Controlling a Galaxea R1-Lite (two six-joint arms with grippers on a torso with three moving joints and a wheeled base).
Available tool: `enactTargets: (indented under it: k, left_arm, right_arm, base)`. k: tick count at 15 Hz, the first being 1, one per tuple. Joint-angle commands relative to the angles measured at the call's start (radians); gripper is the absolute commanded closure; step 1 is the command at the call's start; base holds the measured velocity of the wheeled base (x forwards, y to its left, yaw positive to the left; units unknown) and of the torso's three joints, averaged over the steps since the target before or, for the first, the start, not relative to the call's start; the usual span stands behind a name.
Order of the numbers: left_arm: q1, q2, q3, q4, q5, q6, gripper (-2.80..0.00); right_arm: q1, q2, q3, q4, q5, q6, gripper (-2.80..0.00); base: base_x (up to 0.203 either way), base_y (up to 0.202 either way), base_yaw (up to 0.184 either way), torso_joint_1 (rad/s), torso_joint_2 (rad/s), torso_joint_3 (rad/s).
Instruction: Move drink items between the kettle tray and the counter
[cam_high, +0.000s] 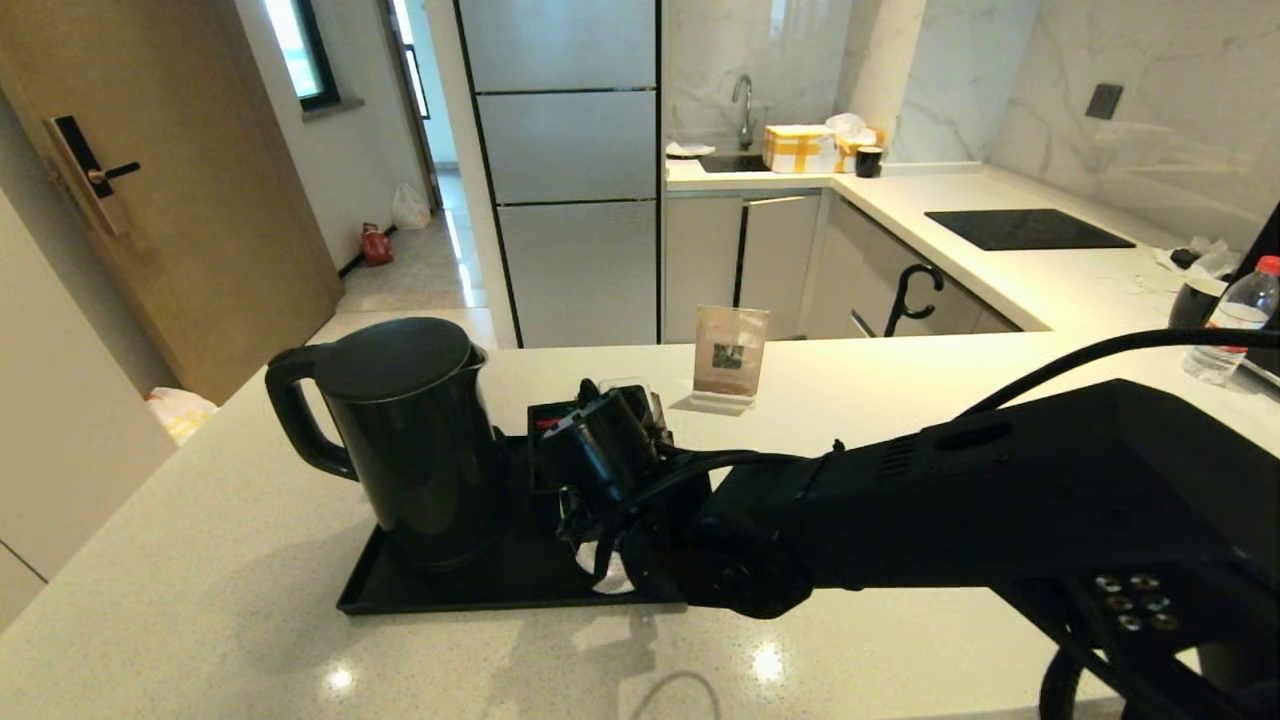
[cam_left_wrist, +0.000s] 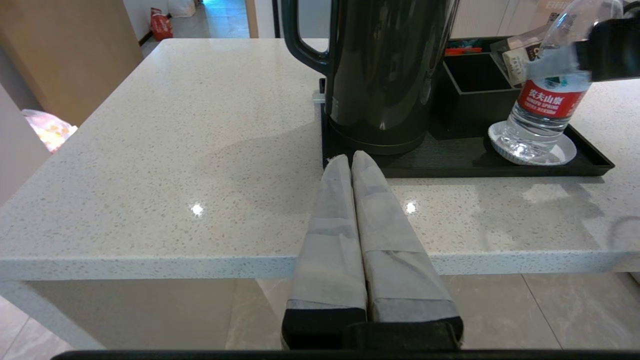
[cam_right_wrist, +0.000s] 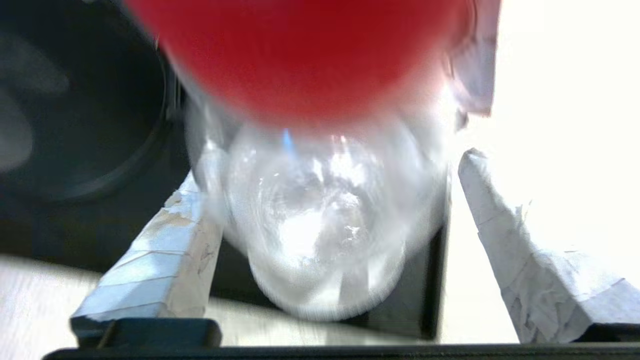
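The right pincer (cam_right_wrist: 330, 200) reaches across the tabletop (cam_high: 200, 560) over the near right part of the kettle tray (cam_high: 450, 590), its fingers (cam_right_wrist: 165, 250) spread apart on either side of the water bottle (cam_left_wrist: 542, 100). In the right wrist view the bottle's red cap fills the space just ahead of the camera, and the clear body sits between the two padded fingers with a visible gap on one side, so the pincer is open around the bottle and not clamped on it. From the left wrist view the bottle stands tilted on a small white saucer (cam_left_wrist: 532, 150) that lies on the tray, its red label facing outward, with the dark body of the right arm crossing its upper part. The black kettle (cam_high: 410, 440) stands on the left portion of the same tray, and a small black compartment box (cam_left_wrist: 472, 95) sits behind the bottle, holding a few sachets. An upright card (cam_high: 730, 355) stands on the tabletop just beyond the tray. A second water bottle (cam_high: 1230, 320) stands well apart at the far right edge of the tabletop. The left pincer (cam_left_wrist: 347, 160) hangs low at the near edge of the tabletop, its wrapped fingers pressed together and empty, pointing toward the kettle's base.
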Motion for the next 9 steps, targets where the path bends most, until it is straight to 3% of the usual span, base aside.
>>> enactTargets:
  k: [1,9]
  left_arm:
    - [0.002,0.001,0.000,-0.001,0.000,-0.001,0.00]
    - [0.002,0.001,0.000,-0.001,0.000,-0.001,0.00]
  right_arm:
    - [0.009,-0.079,0.050,0.015,0.022,0.011,-2.80]
    - [0.044,-0.444,0.263,0.146,0.125,0.050,-2.80]
  base:
    - [0.000,0.000,0.000,0.000,0.00,0.000]
    - [0.000,0.000,0.000,0.000,0.00,0.000]
